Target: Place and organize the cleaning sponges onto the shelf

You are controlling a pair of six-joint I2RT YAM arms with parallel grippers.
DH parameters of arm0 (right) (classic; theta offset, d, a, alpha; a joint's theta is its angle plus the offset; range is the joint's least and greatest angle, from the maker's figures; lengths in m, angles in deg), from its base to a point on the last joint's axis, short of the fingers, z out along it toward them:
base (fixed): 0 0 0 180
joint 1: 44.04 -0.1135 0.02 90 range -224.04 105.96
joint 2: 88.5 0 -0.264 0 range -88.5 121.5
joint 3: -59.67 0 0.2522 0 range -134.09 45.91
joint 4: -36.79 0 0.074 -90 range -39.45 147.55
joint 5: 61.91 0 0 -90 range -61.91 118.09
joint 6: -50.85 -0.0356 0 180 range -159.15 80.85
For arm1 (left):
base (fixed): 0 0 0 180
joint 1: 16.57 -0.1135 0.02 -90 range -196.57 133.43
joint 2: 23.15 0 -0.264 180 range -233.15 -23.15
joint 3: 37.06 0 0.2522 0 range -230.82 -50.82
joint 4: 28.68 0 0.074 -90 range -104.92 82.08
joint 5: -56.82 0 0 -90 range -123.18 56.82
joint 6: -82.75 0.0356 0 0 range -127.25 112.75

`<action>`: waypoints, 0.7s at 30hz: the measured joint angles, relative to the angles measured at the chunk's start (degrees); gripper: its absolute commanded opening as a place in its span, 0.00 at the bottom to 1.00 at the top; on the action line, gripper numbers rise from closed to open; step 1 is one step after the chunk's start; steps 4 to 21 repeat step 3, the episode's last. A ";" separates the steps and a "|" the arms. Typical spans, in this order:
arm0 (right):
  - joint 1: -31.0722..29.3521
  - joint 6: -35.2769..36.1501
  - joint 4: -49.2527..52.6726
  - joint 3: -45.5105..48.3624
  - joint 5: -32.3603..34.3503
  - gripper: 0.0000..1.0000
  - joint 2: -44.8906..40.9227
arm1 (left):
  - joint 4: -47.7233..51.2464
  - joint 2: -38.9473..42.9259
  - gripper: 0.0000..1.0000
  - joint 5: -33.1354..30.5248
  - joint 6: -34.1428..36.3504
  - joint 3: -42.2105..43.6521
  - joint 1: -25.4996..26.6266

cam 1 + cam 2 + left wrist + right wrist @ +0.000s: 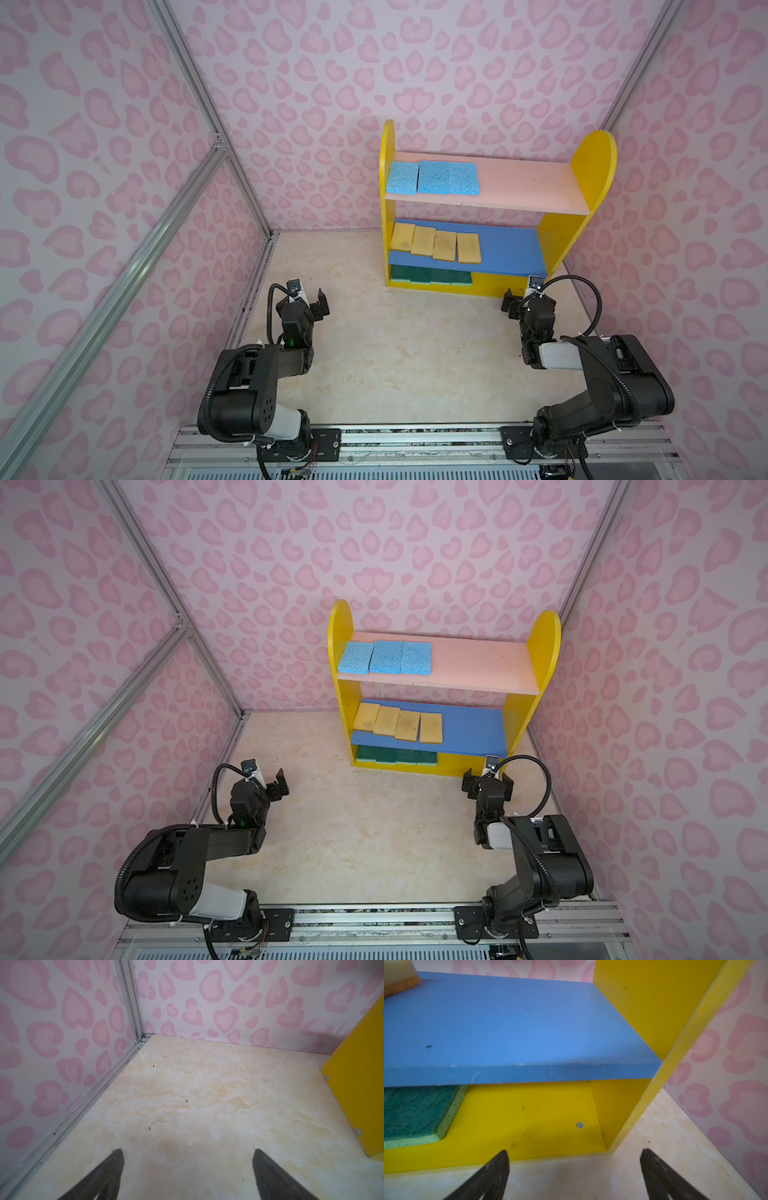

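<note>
Shelf (pixel 594 166) far right on table (pixel 395 353), blue sponges (pixel 432 178) left on pink board (pixel 523 187), yellow sponges (pixel 434 243) left on blue board (pixel 507 253), green sponges (pixel 432 276) left on base (pixel 490 284), left gripper (pixel 188 1151) released, empty, near left wall (pixel 62 1043), right gripper (pixel 574 1150) released, empty, just before shelf's right end.

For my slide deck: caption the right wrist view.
Open right gripper faces the shelf; green sponge under the blue board.
</note>
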 measured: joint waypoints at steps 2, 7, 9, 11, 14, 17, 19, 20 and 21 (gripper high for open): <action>0.00 0.00 0.00 0.00 0.00 0.99 0.00 | 0.00 0.00 0.97 0.00 0.00 0.00 0.00; 0.00 0.00 0.00 0.00 0.00 0.99 0.00 | 0.00 0.00 0.97 0.02 0.00 0.00 -0.02; 0.00 0.00 0.00 0.00 0.00 0.99 0.00 | 0.00 0.00 0.97 0.02 0.00 0.00 -0.02; 0.00 0.00 0.00 0.00 0.00 0.99 0.00 | 0.00 0.00 0.97 0.02 0.00 0.00 -0.02; 0.00 0.00 0.00 0.00 0.00 0.99 0.00 | 0.00 0.00 0.97 0.02 0.00 0.00 -0.02; 0.00 0.00 0.00 0.00 0.00 0.99 0.00 | 0.00 0.00 0.97 0.02 0.00 0.00 -0.02; 0.00 0.00 0.00 0.00 0.00 0.99 0.00 | 0.00 0.00 0.97 0.02 0.00 0.00 -0.02; 0.00 0.00 0.00 0.00 0.00 0.99 0.00 | 0.00 0.00 0.97 0.02 0.00 0.00 -0.02; 0.00 0.00 0.00 0.00 0.00 0.99 0.00 | 0.00 0.00 0.97 0.02 0.00 0.00 -0.02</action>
